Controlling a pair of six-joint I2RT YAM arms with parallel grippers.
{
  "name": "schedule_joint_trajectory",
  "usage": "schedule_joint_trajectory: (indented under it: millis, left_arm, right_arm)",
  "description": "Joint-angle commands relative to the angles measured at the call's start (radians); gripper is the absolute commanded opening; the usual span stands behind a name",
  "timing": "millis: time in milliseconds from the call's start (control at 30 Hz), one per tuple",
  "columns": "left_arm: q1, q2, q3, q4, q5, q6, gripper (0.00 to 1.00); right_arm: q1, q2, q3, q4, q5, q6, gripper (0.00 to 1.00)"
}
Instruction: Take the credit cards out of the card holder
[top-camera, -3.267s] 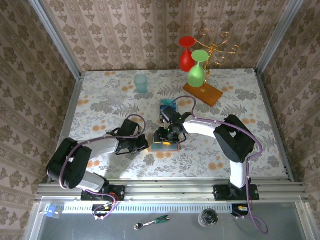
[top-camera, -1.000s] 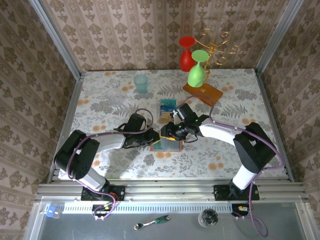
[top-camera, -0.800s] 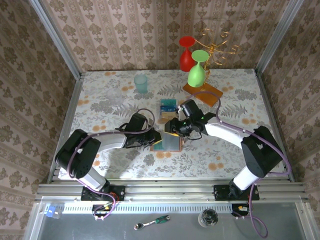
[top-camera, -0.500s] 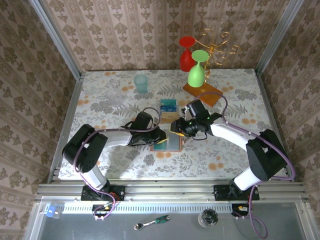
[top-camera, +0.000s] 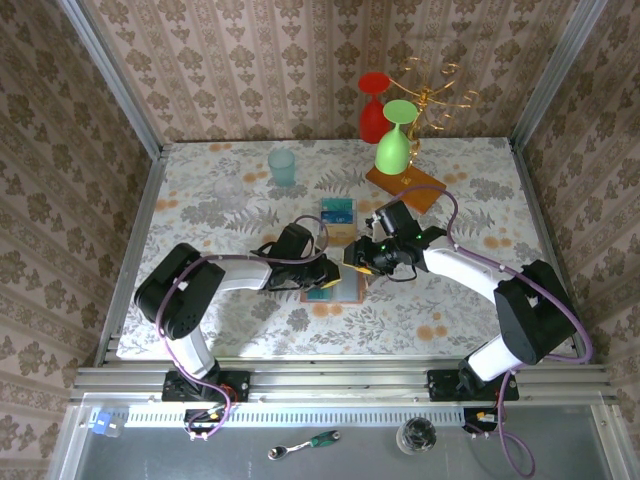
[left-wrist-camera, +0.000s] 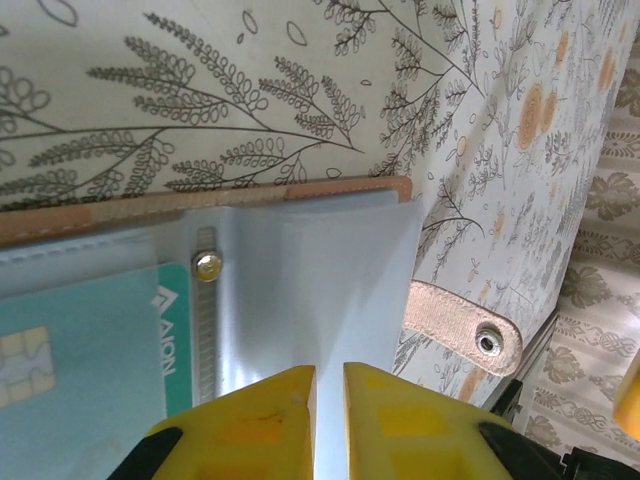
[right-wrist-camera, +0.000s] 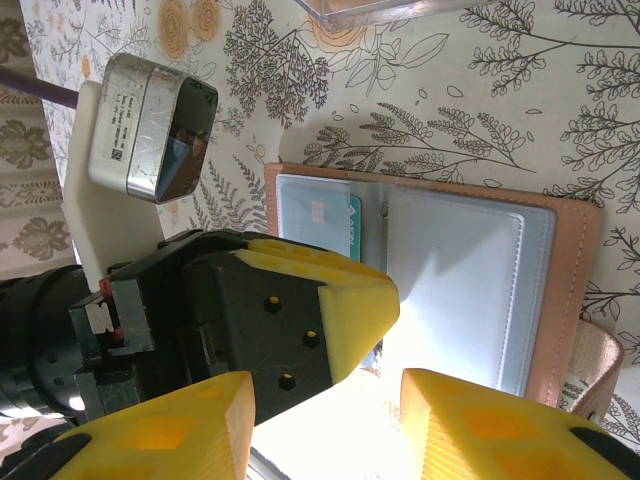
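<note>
The card holder (top-camera: 345, 291) lies open on the table, tan leather around grey-blue panels (left-wrist-camera: 330, 250). One teal credit card (left-wrist-camera: 90, 340) sits in its left pocket (right-wrist-camera: 325, 225). Its strap tab (left-wrist-camera: 465, 320) sticks out to one side. My left gripper (top-camera: 328, 274) rests tip-down on the holder's inner panel, its jaws (left-wrist-camera: 328, 400) shut to a thin slit. My right gripper (top-camera: 357, 256) hovers just beyond the holder's far edge. Its jaws (right-wrist-camera: 328, 400) are part open and empty. Two more cards (top-camera: 338, 212), teal over orange-tan, lie on the table behind.
A wooden rack base (top-camera: 405, 187) stands at the back right with a green glass (top-camera: 396, 146) and a red glass (top-camera: 373, 112) on its gold stand. A teal cup (top-camera: 282, 166) stands at the back left. Patterned walls close in three sides.
My right gripper has drawn up from the holder and a little toward the far right. My left gripper has slid right across the holder onto its inner panel.
</note>
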Motion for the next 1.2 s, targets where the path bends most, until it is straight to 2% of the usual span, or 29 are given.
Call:
schedule_joint_trajectory:
  millis: [0,267,633,833,1167]
  left_arm:
    - [-0.002,0.007,0.022,0.005,0.022,-0.007,0.16]
    - [-0.005,0.057,0.059,-0.056,0.017,0.005,0.15]
    - [-0.012,0.087,0.066,-0.047,0.027,-0.005,0.15]
    - [-0.007,0.019,0.060,-0.031,0.016,-0.004,0.16]
    - [0.069,-0.136,0.015,-0.144,-0.031,0.068,0.15]
  right_arm:
    - [-0.004,-0.023,-0.010,-0.019,0.004,-0.015,0.44]
    - [-0.006,-0.026,-0.026,-0.016,0.007,-0.017,0.44]
    - [-0.004,-0.016,-0.039,-0.007,-0.005,-0.013,0.44]
    - [-0.001,-0.003,-0.043,0.014,-0.028,0.000,0.41]
    - [0.056,0.077,-0.033,0.086,-0.060,0.037,0.35]
